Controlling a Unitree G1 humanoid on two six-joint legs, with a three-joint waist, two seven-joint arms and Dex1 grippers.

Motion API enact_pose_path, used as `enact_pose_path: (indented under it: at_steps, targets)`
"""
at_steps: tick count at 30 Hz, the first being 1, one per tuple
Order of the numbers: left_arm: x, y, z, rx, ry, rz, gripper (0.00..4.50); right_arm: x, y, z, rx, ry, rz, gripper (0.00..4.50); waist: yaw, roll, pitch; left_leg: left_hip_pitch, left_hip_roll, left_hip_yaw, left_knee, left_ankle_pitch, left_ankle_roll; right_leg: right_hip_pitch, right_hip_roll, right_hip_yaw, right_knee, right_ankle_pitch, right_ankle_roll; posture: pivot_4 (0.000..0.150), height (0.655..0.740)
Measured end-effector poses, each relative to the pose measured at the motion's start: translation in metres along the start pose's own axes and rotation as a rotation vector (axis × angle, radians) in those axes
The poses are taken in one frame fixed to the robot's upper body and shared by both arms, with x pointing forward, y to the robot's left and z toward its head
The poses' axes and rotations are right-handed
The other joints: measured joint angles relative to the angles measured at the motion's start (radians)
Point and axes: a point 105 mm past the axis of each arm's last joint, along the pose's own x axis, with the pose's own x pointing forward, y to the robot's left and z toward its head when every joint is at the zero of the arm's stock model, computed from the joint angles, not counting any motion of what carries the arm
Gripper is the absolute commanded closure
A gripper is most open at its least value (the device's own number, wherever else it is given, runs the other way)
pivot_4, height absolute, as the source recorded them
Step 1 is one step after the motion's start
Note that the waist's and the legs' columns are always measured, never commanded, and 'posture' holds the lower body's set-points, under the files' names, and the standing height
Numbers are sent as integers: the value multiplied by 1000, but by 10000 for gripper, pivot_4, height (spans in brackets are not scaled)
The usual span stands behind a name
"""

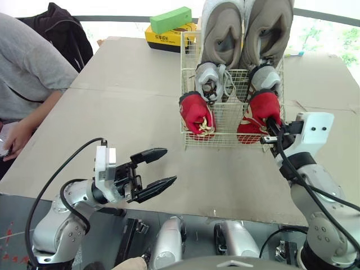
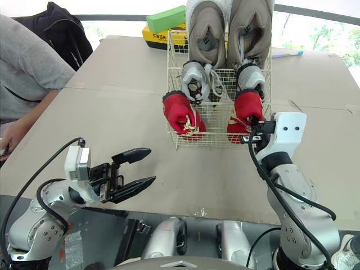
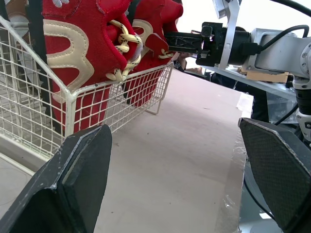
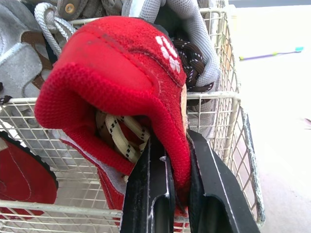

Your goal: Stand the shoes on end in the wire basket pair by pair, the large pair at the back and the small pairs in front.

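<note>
Presently the right gripper (image 1: 270, 134) is clamped on the collar of the red shoe (image 1: 260, 112), upright in the wire basket's (image 1: 225, 121) front right corner. The left gripper (image 1: 170, 165) hangs apart before the basket. Risk: on withdrawal a finger snags the laces (image 4: 119, 133) and topples the shoe.

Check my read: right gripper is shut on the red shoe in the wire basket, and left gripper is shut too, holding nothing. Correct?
Not quite: the left gripper is open, fingers spread wide with nothing between them, as the left wrist view shows. The rest stands: the right gripper is shut on the red shoe in the wire basket.
</note>
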Motion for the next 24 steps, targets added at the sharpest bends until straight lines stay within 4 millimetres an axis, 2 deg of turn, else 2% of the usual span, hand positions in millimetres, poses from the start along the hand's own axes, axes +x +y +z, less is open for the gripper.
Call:
enact_pose_path:
  at_steps: [7,11,16,18,20,24]
  targets:
    - [1,1,1,7,-4,-4,0,5,-2,3,-17,47,50,44542,-1,0,0,0,0,0,0,0,0,0,0,0,0,0,0,1500,7400]
    - [2,1,2,11,-5,-6,0,18,-17,10,134,111,41,44542,-2,0,0,1,0,0,0,0,0,0,1,0,1,2,-2,1500,7400]
    - [0,-1,-1,3,3,-3,0,31,-31,25,169,169,87,44542,-2,1,1,0,-1,0,0,0,0,0,0,0,0,2,-3,1500,7400]
    - [-2,-2,-4,-9,5,5,0,30,-31,21,199,178,83,44542,-3,1,0,0,0,0,-2,0,0,0,0,0,0,2,-4,1500,7400]
    - [-2,-2,-5,-14,4,15,0,30,-20,12,265,184,87,44542,-8,1,0,0,1,-1,-3,0,0,-1,2,1,0,2,-3,1500,7400]
    - [-3,-3,-6,-21,5,25,0,28,-18,7,290,189,64,44542,-23,0,-2,1,2,-2,-3,0,0,-1,3,0,0,2,-3,1500,7400]
